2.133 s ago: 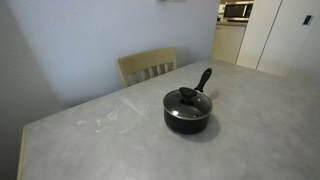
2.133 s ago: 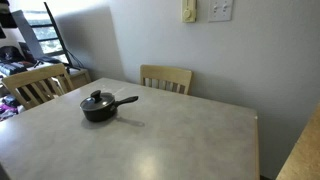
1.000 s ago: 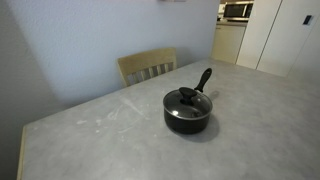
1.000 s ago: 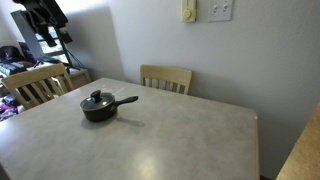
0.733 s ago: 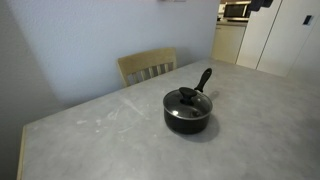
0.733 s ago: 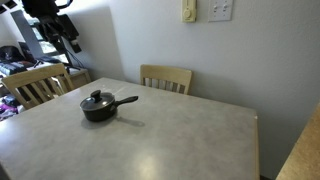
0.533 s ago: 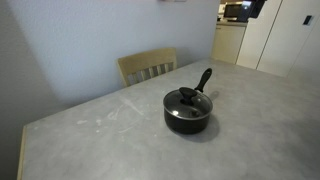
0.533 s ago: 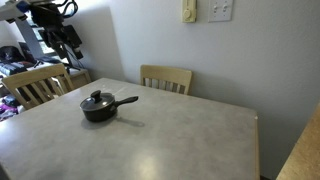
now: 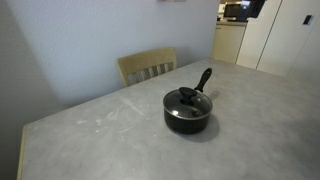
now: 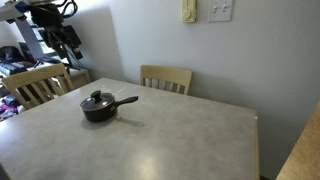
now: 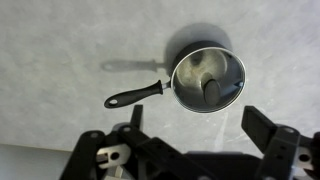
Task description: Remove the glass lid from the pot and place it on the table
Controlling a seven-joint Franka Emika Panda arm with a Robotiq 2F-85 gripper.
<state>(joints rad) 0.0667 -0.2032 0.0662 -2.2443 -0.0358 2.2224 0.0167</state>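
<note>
The black pot (image 9: 188,118) stands on the grey table (image 9: 90,135) with its long handle (image 9: 203,78) pointing away. The glass lid (image 9: 190,101) with its black knob sits closed on it. Both also show in an exterior view, the pot (image 10: 97,111) under the lid (image 10: 96,102). In the wrist view the lid (image 11: 200,66) on the pot and the handle (image 11: 135,96) lie well below me. My gripper (image 11: 198,118) hangs high above the table, open and empty, its fingers (image 11: 262,126) nearer than the pot. My arm (image 10: 52,20) shows high up.
A light wooden chair (image 9: 148,65) stands at the table's far edge, and it also shows in an exterior view (image 10: 166,77). Another chair (image 10: 30,85) stands at the table's side. A kitchen counter (image 9: 230,40) lies beyond.
My arm has come into both exterior views from above over the last two seconds. It has moved slowly for the last half second. The pot and lid have not moved.
</note>
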